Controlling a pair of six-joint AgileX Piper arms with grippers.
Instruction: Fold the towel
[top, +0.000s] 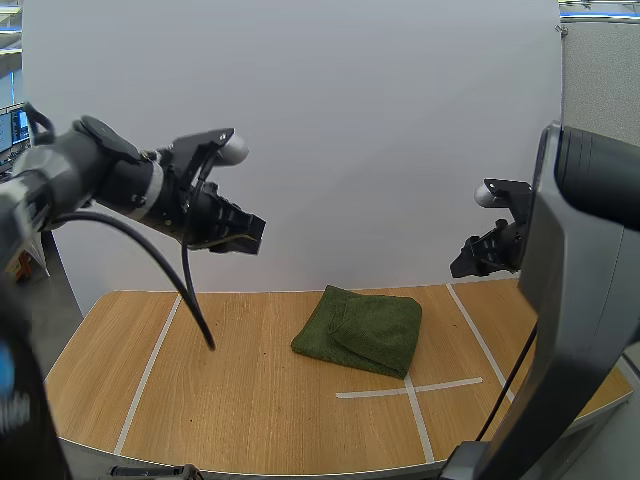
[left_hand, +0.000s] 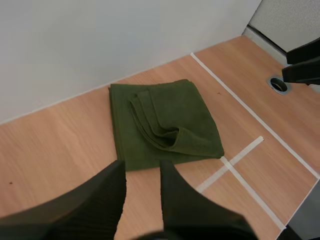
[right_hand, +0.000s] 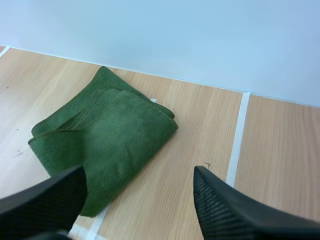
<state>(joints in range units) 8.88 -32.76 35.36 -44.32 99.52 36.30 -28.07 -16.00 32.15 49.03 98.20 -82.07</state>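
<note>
A dark green terry towel (top: 362, 330) lies folded into a thick, layered square on the pale wooden worktop (top: 230, 400), right of the middle, with its near corner at the white tape cross (top: 412, 388). Both arms hang well above it. The left claw (top: 240, 232) is parted by a narrow gap and the right claw (top: 468, 262) is spread wide; neither holds anything. The towel sits below and between them, somewhat nearer the right one, I'd say.

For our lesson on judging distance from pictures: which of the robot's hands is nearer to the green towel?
Right, it seems. The right hand hangs in the air just right of the towel; the left hand hangs higher and farther out to its left.
</note>
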